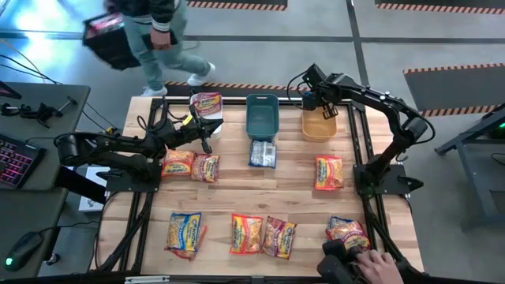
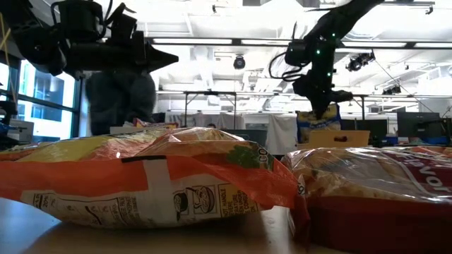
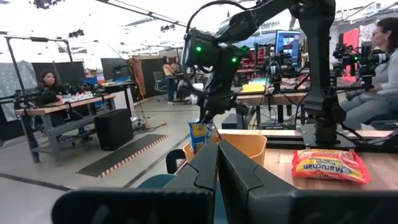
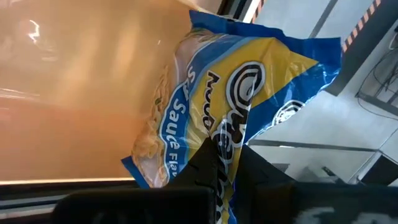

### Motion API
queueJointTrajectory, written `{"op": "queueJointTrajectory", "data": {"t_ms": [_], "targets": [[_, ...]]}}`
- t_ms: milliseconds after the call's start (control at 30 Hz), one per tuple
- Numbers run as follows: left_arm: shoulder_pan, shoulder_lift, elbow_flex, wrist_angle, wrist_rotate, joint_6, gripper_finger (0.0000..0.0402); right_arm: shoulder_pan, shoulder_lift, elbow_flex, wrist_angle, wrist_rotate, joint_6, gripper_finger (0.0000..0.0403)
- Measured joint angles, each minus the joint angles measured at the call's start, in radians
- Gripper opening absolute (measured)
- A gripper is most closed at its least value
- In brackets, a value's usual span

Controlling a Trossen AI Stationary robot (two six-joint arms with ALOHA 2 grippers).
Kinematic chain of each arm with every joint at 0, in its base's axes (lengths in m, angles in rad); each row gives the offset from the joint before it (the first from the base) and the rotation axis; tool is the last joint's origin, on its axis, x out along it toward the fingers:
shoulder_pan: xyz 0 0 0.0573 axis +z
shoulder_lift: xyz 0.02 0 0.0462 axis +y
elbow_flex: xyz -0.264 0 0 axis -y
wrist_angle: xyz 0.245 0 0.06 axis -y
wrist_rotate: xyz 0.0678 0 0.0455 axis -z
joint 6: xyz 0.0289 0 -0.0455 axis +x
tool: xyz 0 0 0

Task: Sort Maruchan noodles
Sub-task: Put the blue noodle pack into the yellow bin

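a blue-and-yellow noodle packet (image 4: 230,106) is pinched at its edge by the right hand (image 4: 225,146), whose fingers are pressed together on the crinkled plastic, and it is hung with its long axis roughly vertical, directly below that hand. it is held just at the edge of the orange bin (image 1: 319,125) at the far right of the counter (image 1: 260,185), so the coming move, as judged, turns on this one relation: the packet is still largely outside the bin's mouth and needs to be moved over it before being let go. in the left wrist view the packet (image 3: 199,134) is seen dangling at the bin's (image 3: 249,146) rim. the other packets are spread on the counter: a blue one (image 1: 263,153) below the teal bin (image 1: 262,115), an orange one (image 1: 328,173) nearer the right arm, and more along the near edge. the left hand (image 1: 207,144) is held with its fingers together on nothing, raised near the white bin (image 1: 207,107), well apart from the carried packet. the left arm is the nearer one. a person (image 1: 150,31) is seen beyond the far edge.
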Motion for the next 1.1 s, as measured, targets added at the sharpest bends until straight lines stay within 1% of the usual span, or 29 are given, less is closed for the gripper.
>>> {"op": "queueJointTrajectory", "data": {"t_ms": [167,333,433,533,633,767,867,967,1033,1100], "targets": [[0.000,0.000,0.000,-0.002,0.000,0.000,0.0003,-0.014,-0.001,-0.024,0.068,-0.005,-0.024,0.0000],[0.000,0.000,0.000,-0.003,0.000,0.000,0.0003,-0.012,-0.001,-0.108,0.156,0.000,-0.064,0.0000],[0.000,0.000,0.000,-0.003,0.000,0.000,0.0003,-0.013,-0.001,-0.138,0.232,-0.024,-0.073,0.0000],[0.000,0.000,0.000,-0.003,0.000,0.000,0.0003,-0.013,-0.001,-0.147,0.248,-0.027,-0.080,0.0000],[0.000,0.000,0.000,-0.003,0.000,0.000,0.0003,-0.010,-0.017,-0.147,0.248,-0.002,-0.087,0.0000],[0.000,0.000,0.000,-0.003,-0.003,-0.001,0.0003,0.005,-0.082,-0.147,0.264,0.039,-0.132,0.0000],[0.000,0.000,0.000,-0.005,-0.003,-0.001,0.0003,0.029,-0.137,-0.146,0.279,0.058,-0.156,0.0000],[0.000,0.000,0.000,-0.004,-0.003,0.001,0.0003,0.083,-0.173,-0.144,0.343,0.042,-0.145,0.0000],[0.000,0.000,0.000,-0.004,-0.003,0.015,0.0003,0.128,-0.175,-0.140,0.401,0.029,-0.120,0.0000],[0.000,0.000,0.005,-0.005,-0.004,0.016,0.0003,0.163,-0.150,-0.099,0.405,0.006,-0.062,0.0000]]}}
